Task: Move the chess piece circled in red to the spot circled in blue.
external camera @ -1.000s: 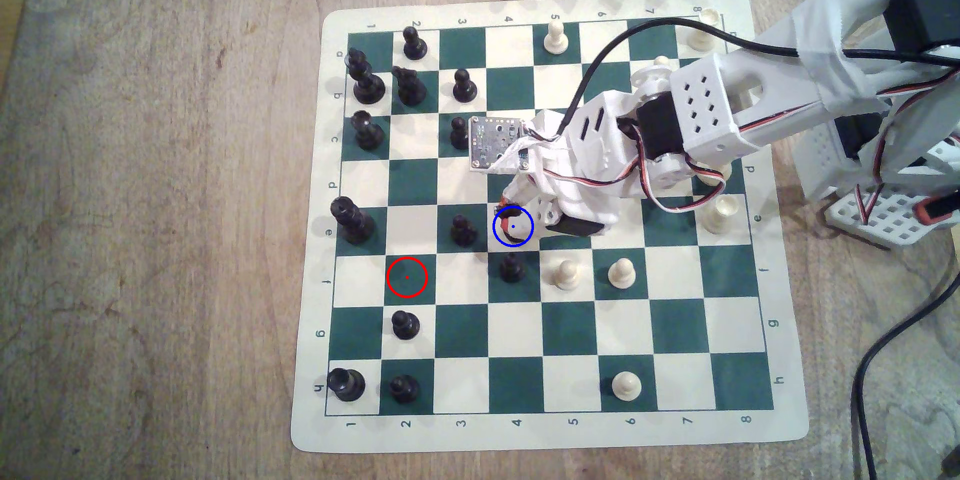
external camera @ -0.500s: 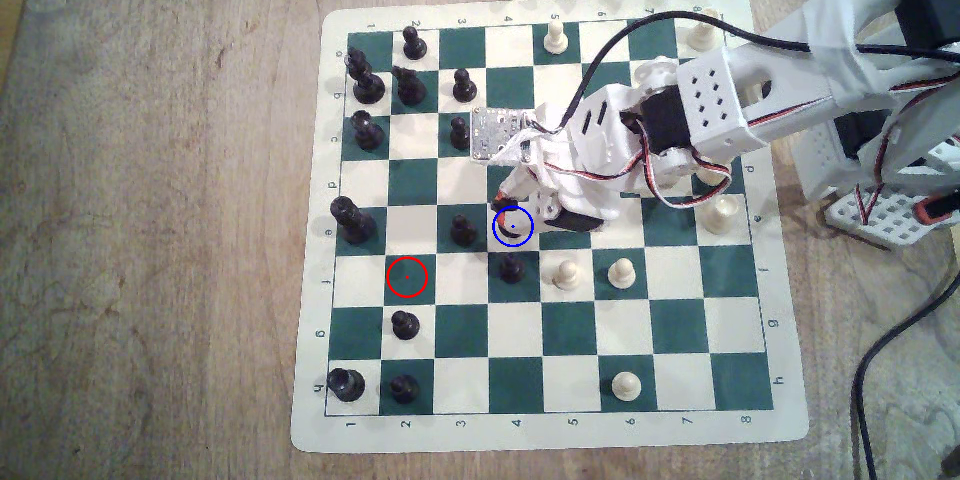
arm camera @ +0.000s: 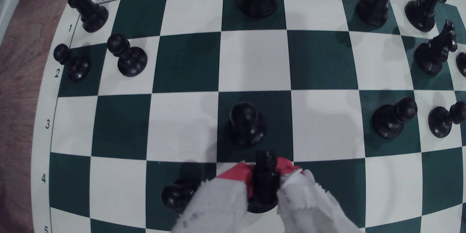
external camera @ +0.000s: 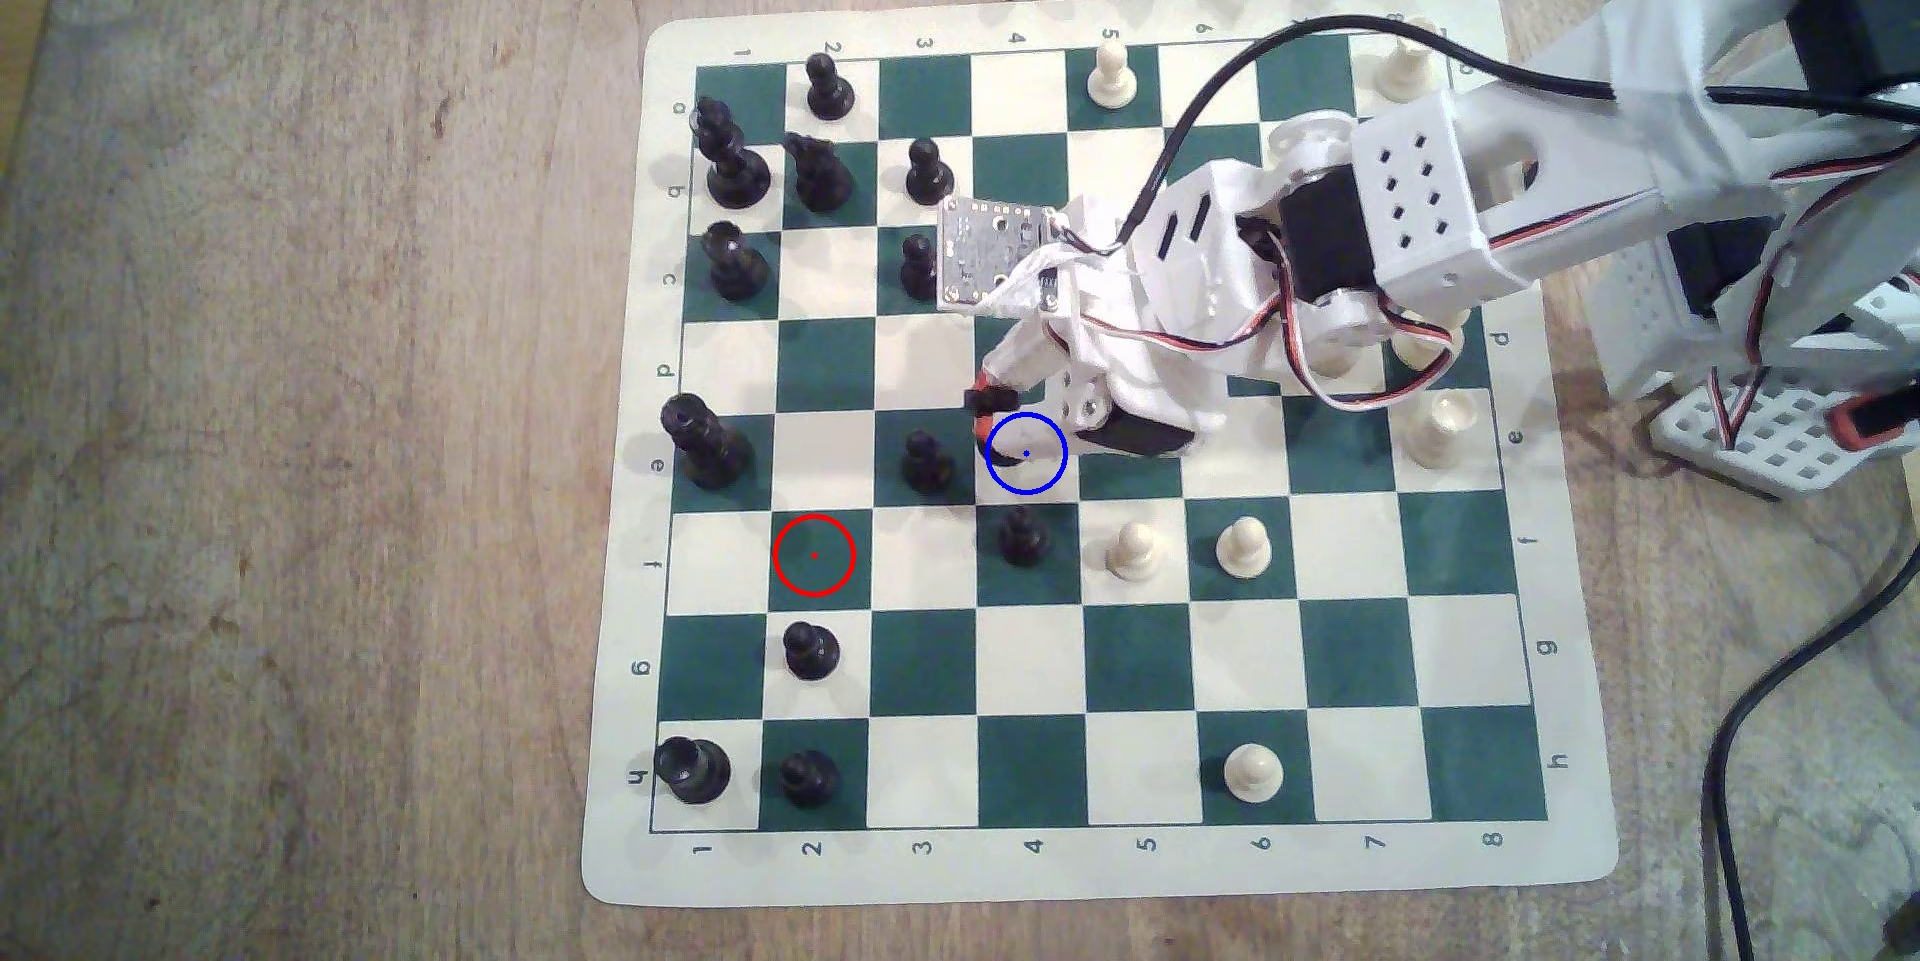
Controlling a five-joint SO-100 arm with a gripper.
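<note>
I am at the placing step: the knight (arm camera: 263, 180) sits pinched between my two red-tipped fingers (arm camera: 237, 178), over the white square with the blue ring (external camera: 1049, 475). From the exterior view I judge the base is at or just above that square, though I cannot tell if it touches. Next I should set it down flat, spread my fingers and lift straight up, minding the pawn (external camera: 925, 463) just beside it on the exterior view's left.

A worn, pale wooden tabletop (external camera: 312, 400) under soft, even light.
</note>
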